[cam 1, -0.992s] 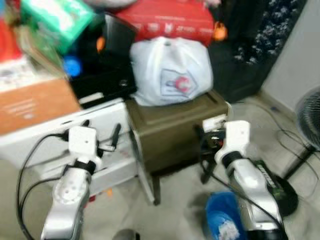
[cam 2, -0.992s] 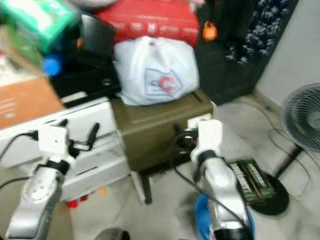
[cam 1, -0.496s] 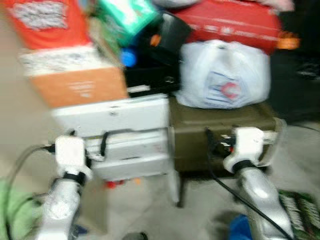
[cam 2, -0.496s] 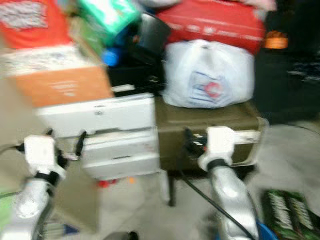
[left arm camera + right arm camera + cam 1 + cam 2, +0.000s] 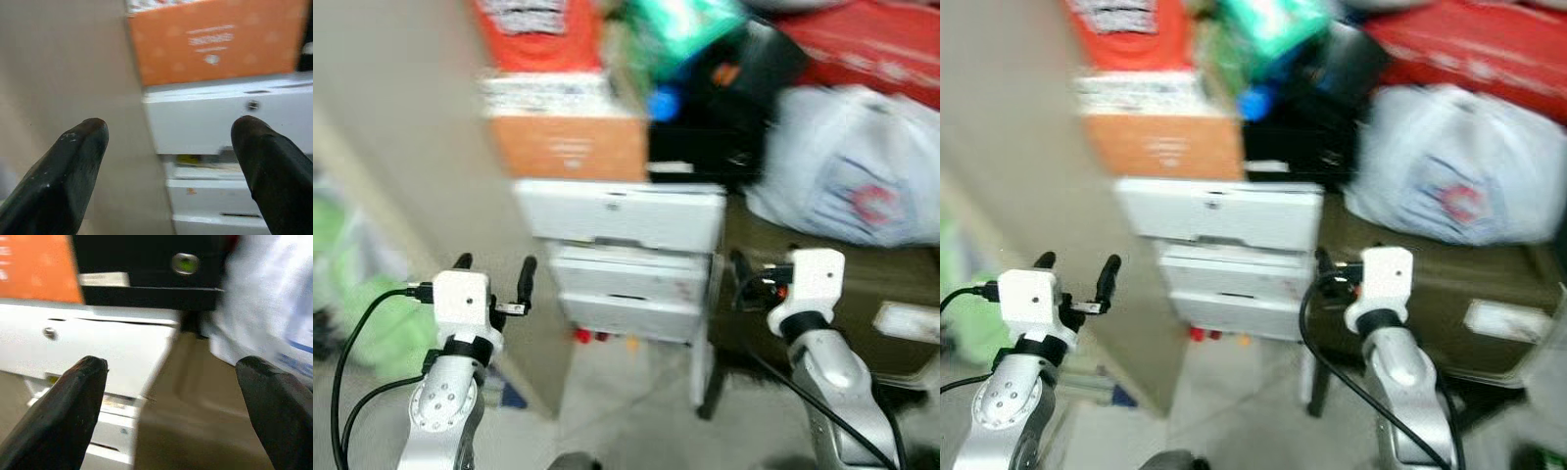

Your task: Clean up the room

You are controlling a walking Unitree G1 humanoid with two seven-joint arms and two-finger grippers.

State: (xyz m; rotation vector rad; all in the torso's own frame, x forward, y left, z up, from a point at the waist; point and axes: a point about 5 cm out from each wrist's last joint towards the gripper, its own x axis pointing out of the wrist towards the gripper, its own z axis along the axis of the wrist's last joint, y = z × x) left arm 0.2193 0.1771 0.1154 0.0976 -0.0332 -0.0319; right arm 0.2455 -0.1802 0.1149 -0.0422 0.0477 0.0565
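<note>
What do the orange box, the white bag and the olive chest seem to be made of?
The orange box looks like matte cardboard: flat printed face, square edges. The white bag seems thin plastic film: soft, bulging, slightly glossy, with a printed logo. The olive chest looks like rigid moulded plastic or painted metal; blur leaves that open.

Both silver arms are raised forward at chest height, the left pincer (image 5: 492, 271) and right pincer (image 5: 171, 401) spread wide and holding nothing.

box (image 5: 570, 147) on drawers (image 5: 622, 250), bag (image 5: 847, 191) right
</note>
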